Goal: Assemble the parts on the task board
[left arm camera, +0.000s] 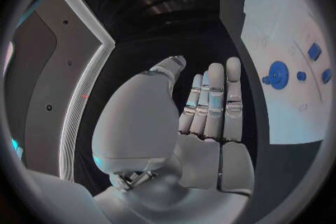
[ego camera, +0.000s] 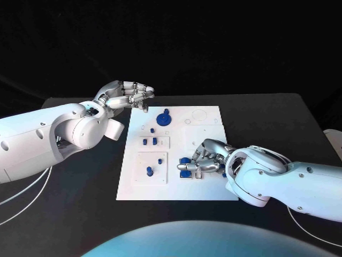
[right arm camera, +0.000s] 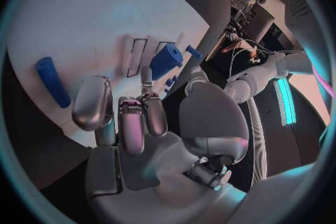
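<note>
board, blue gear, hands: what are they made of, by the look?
Board: likely white plastic or painted sheet, matte, flat, no glare.
Gear: probably molded or printed plastic, uniform matte blue.
Left hand and right hand: silvery, soft reflections, so metal or metallic-coated plastic; can't tell which.

Black table (ego camera: 78, 182) with the white task board (ego camera: 205, 126) flat at its middle.

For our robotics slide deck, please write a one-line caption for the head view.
Right hand hovers over the white task board and its blue parts, while the left hand hovers at the board's far left corner.
</note>
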You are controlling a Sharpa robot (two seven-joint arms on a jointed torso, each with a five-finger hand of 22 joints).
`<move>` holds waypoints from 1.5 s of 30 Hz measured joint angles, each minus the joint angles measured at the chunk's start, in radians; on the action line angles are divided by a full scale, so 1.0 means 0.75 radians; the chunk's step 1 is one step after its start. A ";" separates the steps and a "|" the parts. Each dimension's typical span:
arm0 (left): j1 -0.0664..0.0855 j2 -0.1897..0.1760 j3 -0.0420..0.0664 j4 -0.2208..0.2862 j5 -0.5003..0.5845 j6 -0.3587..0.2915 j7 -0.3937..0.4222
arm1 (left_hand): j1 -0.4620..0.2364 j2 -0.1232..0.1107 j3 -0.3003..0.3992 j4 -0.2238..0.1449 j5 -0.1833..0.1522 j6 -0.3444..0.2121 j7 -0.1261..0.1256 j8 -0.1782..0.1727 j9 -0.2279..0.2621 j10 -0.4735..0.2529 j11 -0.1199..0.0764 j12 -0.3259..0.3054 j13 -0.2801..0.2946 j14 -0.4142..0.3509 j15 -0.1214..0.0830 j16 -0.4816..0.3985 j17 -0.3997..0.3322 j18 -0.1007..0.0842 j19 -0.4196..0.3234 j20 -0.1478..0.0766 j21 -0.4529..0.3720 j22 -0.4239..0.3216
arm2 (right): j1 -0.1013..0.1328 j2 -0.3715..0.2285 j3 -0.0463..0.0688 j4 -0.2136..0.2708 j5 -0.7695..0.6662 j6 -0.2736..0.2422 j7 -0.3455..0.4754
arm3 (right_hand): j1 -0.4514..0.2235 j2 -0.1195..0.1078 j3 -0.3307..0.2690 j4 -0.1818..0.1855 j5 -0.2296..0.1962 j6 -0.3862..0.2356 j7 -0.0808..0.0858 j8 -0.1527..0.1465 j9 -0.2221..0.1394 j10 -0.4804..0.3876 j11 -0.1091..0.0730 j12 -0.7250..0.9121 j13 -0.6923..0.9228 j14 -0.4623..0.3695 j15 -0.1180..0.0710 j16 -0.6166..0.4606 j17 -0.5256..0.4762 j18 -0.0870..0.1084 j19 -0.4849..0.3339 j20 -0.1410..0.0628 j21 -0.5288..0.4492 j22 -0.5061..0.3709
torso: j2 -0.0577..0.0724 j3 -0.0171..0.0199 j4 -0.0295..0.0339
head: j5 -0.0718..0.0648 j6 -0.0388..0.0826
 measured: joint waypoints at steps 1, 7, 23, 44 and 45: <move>0.000 -0.001 0.000 0.000 0.000 0.000 0.000 | 0.000 0.000 0.000 0.000 0.000 0.000 0.000 0.000 0.000 0.000 0.000 0.000 0.000 0.000 0.000 0.000 0.000 0.000 0.000 0.000 0.000 0.000 | 0.000 -0.008 0.000 0.010 -0.006 0.000 0.000 | 0.000 0.000 0.000 0.000 0.001 0.004 0.001 0.005 0.000 0.000 0.000 0.000 0.000 0.000 0.000 0.000 0.000 0.000 0.000 0.000 0.003 0.000 | 0.000 0.0000 0.0000 | 0.001 0.000; 0.000 -0.004 -0.001 0.000 0.000 0.001 -0.001 | 0.000 0.000 0.000 0.000 0.000 -0.005 0.005 0.000 0.000 0.000 0.000 0.000 -0.001 0.000 0.000 0.000 0.000 0.000 0.000 0.000 0.000 0.000 | 0.000 -0.055 0.000 0.057 -0.033 0.000 0.000 | 0.007 0.029 0.003 -0.001 0.016 0.018 -0.002 0.010 0.004 0.000 0.000 0.008 0.000 0.000 0.000 0.000 0.000 0.000 0.000 0.000 0.019 0.000 | -0.001 0.0000 -0.0009 | 0.004 0.000; -0.001 -0.007 -0.004 0.001 0.000 0.003 -0.003 | 0.000 0.000 0.000 0.000 0.000 -0.005 0.005 0.000 0.000 0.000 0.000 0.000 -0.001 0.000 0.000 0.000 0.000 0.000 0.000 0.000 0.000 0.000 | 0.001 -0.092 0.000 0.097 -0.072 0.033 0.020 | 0.343 0.107 0.050 -0.013 0.037 0.035 -0.016 0.011 0.013 0.000 0.000 0.029 0.000 0.000 0.000 0.000 0.000 0.000 0.005 -0.005 0.044 0.001 | -0.001 0.0000 -0.0003 | 0.002 0.005; -0.001 -0.013 -0.004 0.004 0.000 0.005 -0.006 | 0.000 0.000 0.000 0.000 0.000 -0.005 0.005 0.000 0.000 0.000 0.000 0.000 -0.001 0.000 0.000 0.000 -0.001 0.000 0.000 0.000 0.000 0.000 | 0.000 -0.040 -0.001 0.023 -0.095 0.072 0.017 | 0.394 0.148 0.048 -0.015 0.047 0.053 -0.015 0.011 0.017 0.000 0.000 0.035 0.000 0.005 -0.005 0.005 0.000 0.000 0.005 -0.005 0.049 0.001 | 0.001 -0.0008 0.0017 | 0.008 0.000; -0.001 -0.013 -0.004 0.004 0.000 0.005 -0.006 | 0.000 0.000 0.000 0.000 0.000 -0.005 0.005 0.000 0.000 0.000 0.000 0.000 -0.001 0.000 0.000 0.000 -0.001 0.000 0.000 0.000 0.000 0.000 | 0.000 -0.041 -0.001 0.022 -0.096 0.074 0.017 | 0.402 0.151 0.040 -0.016 0.047 0.053 -0.015 0.011 0.017 0.000 0.000 0.035 0.000 0.005 -0.005 0.005 0.000 0.000 0.005 -0.005 0.049 0.001 | 0.001 -0.0008 0.0013 | 0.008 0.000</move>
